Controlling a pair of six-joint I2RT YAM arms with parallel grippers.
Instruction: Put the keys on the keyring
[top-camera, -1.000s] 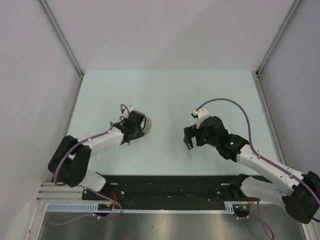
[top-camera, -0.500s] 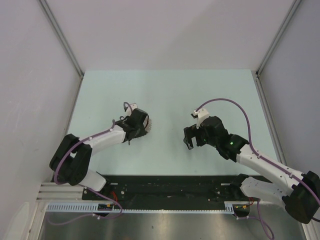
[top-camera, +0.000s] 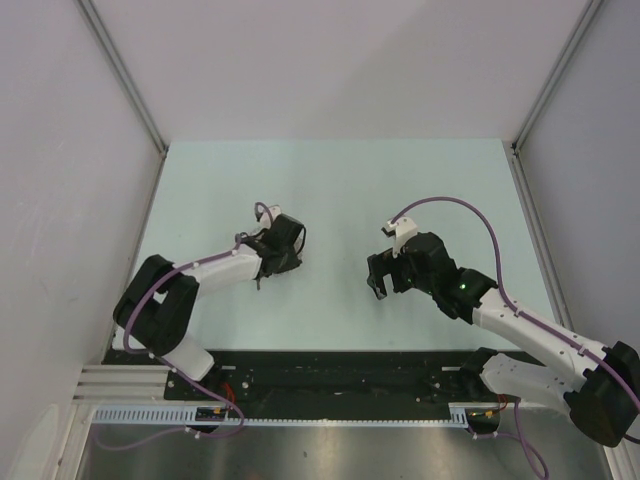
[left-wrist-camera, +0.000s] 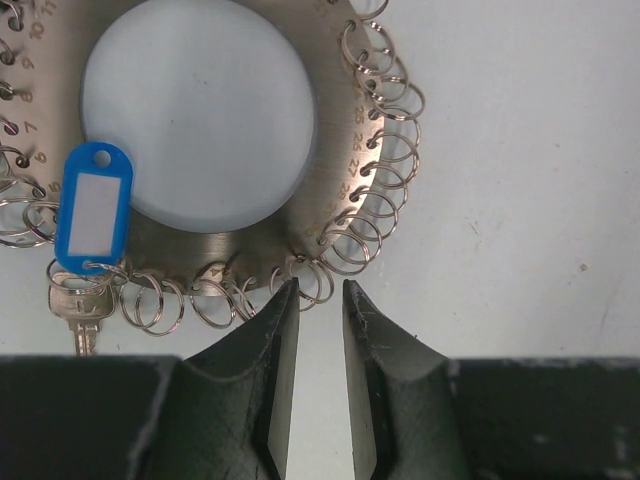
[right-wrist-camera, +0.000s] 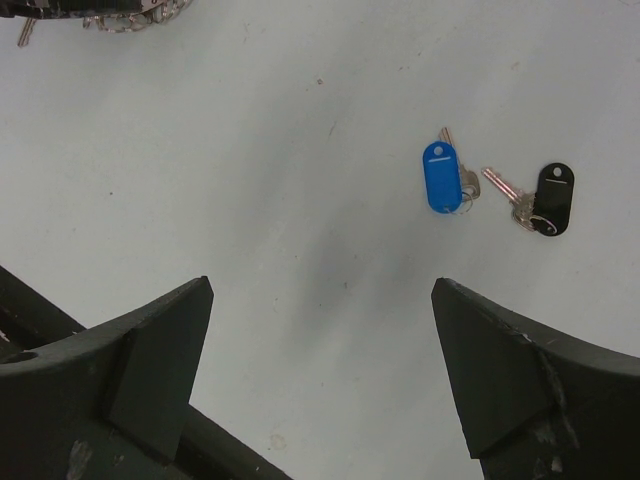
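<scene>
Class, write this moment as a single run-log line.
left tool: narrow, at keyring rim | right tool: open, empty | blue key, black key: lying loose

A high camera is looking down on the whole desk (top-camera: 330, 190). Both wrist cameras are pointing downward, the left nearest, both showing the keyring (left-wrist-camera: 335, 170).

Keyring (left-wrist-camera: 335, 170): cut by the top and left edges in the left wrist view, hidden under the left tool (top-camera: 288, 242) from above. Its blue-tagged key (left-wrist-camera: 85, 318): blade tip covered by that tool's body.
</scene>
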